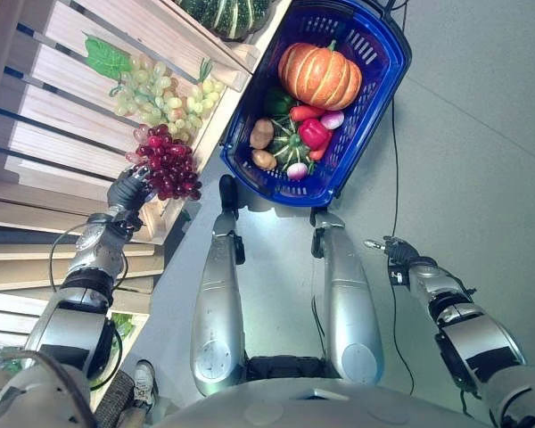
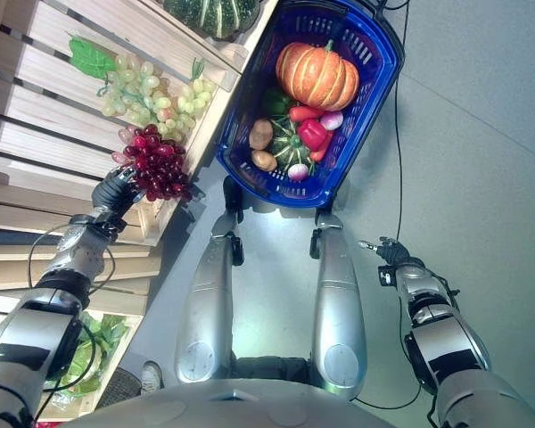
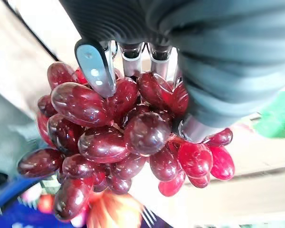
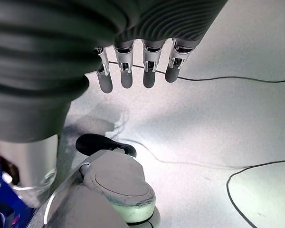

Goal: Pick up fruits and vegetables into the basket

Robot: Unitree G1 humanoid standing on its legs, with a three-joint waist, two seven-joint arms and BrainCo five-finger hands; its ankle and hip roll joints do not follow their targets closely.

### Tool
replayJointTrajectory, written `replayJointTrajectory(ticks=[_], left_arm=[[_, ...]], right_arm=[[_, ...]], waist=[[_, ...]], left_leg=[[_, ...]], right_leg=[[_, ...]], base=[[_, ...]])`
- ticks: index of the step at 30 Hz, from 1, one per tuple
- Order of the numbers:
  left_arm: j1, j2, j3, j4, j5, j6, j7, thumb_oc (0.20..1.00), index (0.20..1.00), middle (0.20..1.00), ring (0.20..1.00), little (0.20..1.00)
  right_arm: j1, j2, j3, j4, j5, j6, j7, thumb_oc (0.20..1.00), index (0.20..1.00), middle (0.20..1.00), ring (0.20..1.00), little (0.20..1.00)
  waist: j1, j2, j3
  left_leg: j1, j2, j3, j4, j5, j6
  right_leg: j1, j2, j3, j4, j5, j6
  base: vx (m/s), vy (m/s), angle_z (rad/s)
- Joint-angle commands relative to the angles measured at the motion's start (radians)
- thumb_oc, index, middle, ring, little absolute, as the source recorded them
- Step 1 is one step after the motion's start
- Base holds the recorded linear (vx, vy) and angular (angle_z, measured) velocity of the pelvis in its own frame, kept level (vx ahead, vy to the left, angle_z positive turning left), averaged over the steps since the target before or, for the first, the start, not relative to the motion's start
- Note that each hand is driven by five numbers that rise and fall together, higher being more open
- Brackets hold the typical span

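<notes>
Idle over the floor, the right hand (image 1: pixel 390 249) hangs with relaxed fingers, empty. Farther out, the left hand (image 1: pixel 129 190) curls round the red grapes (image 1: pixel 168 160) at the wooden shelf (image 1: pixel 62 125) edge. Beyond lies the blue basket (image 1: pixel 382 67) with the pumpkin (image 1: pixel 320 75).

Looks like a shop's produce corner, or a mock-up of one. Pale wooden slatted crates (image 1: pixel 62 107) stacked as display shelves, with green grapes (image 1: pixel 160 94), red grapes (image 1: pixel 168 160) and a striped green squash (image 1: pixel 227 13) laid out on them. Blue plastic shopping basket (image 1: pixel 374 80) on a plain grey floor (image 1: pixel 481 160), loaded with a pumpkin (image 1: pixel 321 76), peppers and potatoes.
</notes>
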Motion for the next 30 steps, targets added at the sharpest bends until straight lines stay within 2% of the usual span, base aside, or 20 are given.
replayJointTrajectory(ticks=[1, 8, 13, 22, 26, 30], left_arm=[[-0.029, -0.043, 0.047, -0.090, -0.097, -0.058, -0.126, 0.200, 0.200, 0.200, 0.200, 0.200], [-0.048, -0.044, 0.048, -0.166, -0.112, -0.055, -0.163, 0.200, 0.200, 0.200, 0.200, 0.200], [-0.067, -0.043, 0.039, -0.222, -0.128, -0.055, -0.186, 0.200, 0.200, 0.200, 0.200, 0.200], [-0.078, -0.055, 0.033, -0.350, -0.078, -0.028, -0.221, 0.200, 0.200, 0.200, 0.200, 0.200], [-0.078, -0.061, 0.023, -0.404, -0.034, -0.010, -0.243, 0.200, 0.200, 0.200, 0.200, 0.200], [-0.051, -0.074, 0.010, -0.470, 0.021, -0.016, -0.263, 0.200, 0.200, 0.200, 0.200, 0.200]], right_arm=[[0.075, -0.005, -0.022, -0.021, 0.026, -0.010, -0.027, 1.000, 1.000, 1.000, 1.000, 1.000], [0.068, -0.002, -0.028, -0.045, 0.060, -0.039, -0.034, 1.000, 1.000, 1.000, 1.000, 1.000], [0.049, -0.001, -0.028, -0.073, 0.090, -0.084, -0.041, 1.000, 1.000, 1.000, 1.000, 1.000], [0.036, 0.004, -0.028, -0.284, 0.235, -0.173, -0.019, 1.000, 1.000, 1.000, 1.000, 1.000], [0.042, 0.015, -0.044, -0.412, 0.369, -0.190, 0.041, 1.000, 1.000, 1.000, 1.000, 1.000], [0.074, 0.042, -0.055, -0.567, 0.557, -0.171, 0.177, 1.000, 1.000, 1.000, 1.000, 1.000]], waist=[[-0.001, -0.013, -0.029], [0.002, -0.014, -0.029], [0.004, -0.015, -0.029], [0.002, -0.023, -0.029], [-0.003, -0.025, -0.029], [-0.009, -0.025, -0.029]], left_leg=[[-0.029, -0.089, 0.031, 0.070, -0.088, 0.078], [-0.021, -0.088, 0.034, 0.068, -0.090, 0.079], [-0.016, -0.088, 0.035, 0.068, -0.091, 0.080], [-0.006, -0.084, 0.040, 0.070, -0.095, 0.077], [0.001, -0.083, 0.044, 0.067, -0.096, 0.076], [0.004, -0.084, 0.046, 0.065, -0.096, 0.075]], right_leg=[[0.045, 0.050, -0.049, -0.029, -0.024, -0.029], [0.051, 0.049, -0.050, -0.028, -0.023, -0.030], [0.054, 0.047, -0.052, -0.029, -0.018, -0.028], [0.061, 0.045, -0.054, -0.027, -0.014, -0.028], [0.067, 0.042, -0.056, -0.030, -0.012, -0.028], [0.069, 0.042, -0.054, -0.032, -0.009, -0.027]], base=[[0.00, -0.008, 0.03], [0.00, 0.000, 0.00], [0.00, -0.006, 0.00], [0.00, -0.004, 0.00], [0.00, 0.000, 0.00], [0.00, 0.000, 0.00]])
